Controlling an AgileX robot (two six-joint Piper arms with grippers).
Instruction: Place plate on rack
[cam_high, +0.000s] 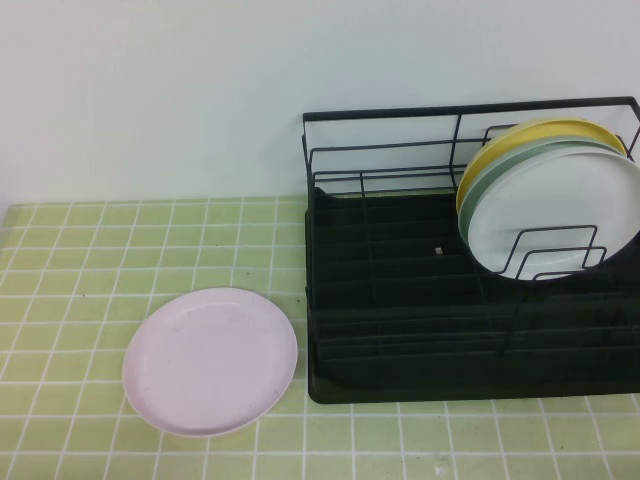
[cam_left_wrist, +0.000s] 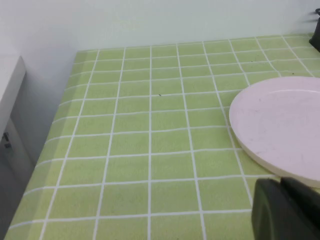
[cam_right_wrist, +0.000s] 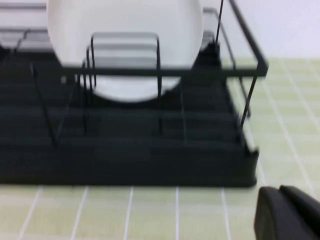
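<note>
The left gripper (cam_left_wrist: 281, 200) hung nearest, jaws closed and empty, beside the round pale pink plate (cam_high: 210, 360), which lay flat on the green tiled tabletop (cam_high: 80, 260). The right gripper (cam_right_wrist: 281, 202), also closed and empty, faced the black wire dish rack (cam_high: 400, 300). Farther back, a white plate (cam_high: 560, 215), green plate (cam_high: 497, 178) and yellow plate (cam_high: 520, 135) stood upright in its right end.

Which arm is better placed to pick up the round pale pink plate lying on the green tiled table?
Left, probably. The left gripper, shut, sits close beside the pale pink plate; the right gripper, also shut, faces the black wire dish rack instead.
</note>
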